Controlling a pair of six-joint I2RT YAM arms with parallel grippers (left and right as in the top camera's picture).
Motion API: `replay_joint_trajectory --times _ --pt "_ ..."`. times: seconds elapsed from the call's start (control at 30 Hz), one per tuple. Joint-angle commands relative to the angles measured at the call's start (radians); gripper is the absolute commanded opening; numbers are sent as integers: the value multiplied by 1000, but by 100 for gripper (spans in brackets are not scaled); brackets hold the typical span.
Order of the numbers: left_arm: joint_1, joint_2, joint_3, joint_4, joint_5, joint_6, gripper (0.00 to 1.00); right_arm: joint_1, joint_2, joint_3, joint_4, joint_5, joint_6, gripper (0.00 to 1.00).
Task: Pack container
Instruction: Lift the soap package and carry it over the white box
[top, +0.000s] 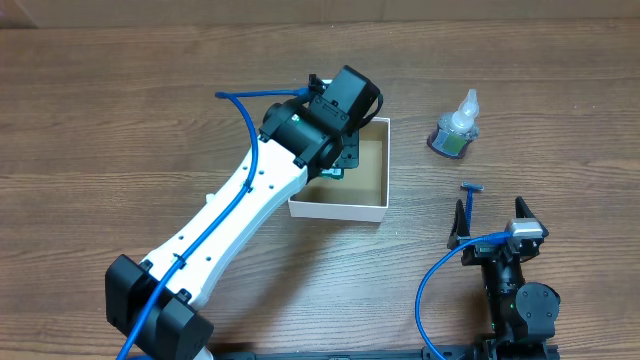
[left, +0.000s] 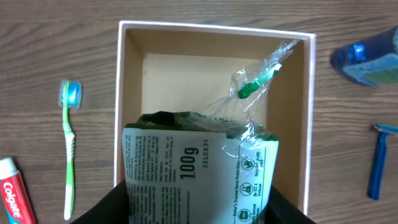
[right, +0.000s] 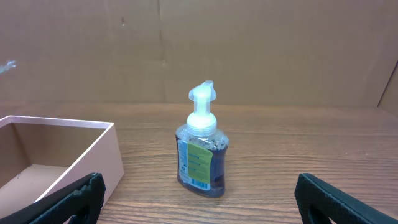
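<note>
I had the right fingers (right: 78, 194) spread wide, one black tip in each lower corner of my view. Dead ahead between them stood a pump bottle (right: 202, 146), upright on the wooden bench (right: 280, 162). It had a clear body, dark bluish liquid, a white pump head and a greenish label. Left of it I saw the container (right: 93, 155), white outside and brown inside, near the bottle but apart from it. A brown board (right: 280, 50) closed off the back.

Left arm (top: 230, 215) extends diagonally forward, wrist pitched downward; left hand (top: 336, 162) grips a packet (left: 199, 168). Right arm (top: 515, 290) is folded near its base; right hand (top: 489, 222) faces forward, jaws fully spread, empty.
</note>
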Motion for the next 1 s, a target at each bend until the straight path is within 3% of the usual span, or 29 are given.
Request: replay_joint_trajectory --times 0.0,0.43,0.6,0.97 --pt "2 29 -54 36 -36 -39 37 -3 -8 -11 6 -3 0 100" --pt "10 204 -76 152 -33 -43 40 -3 -8 -11 6 -3 0 100" --pt "25 264 -76 161 -35 -42 35 -3 -8 -11 6 -3 0 100" --pt "64 355 -76 161 -36 -17 37 -3 -8 -11 6 -3 0 100"
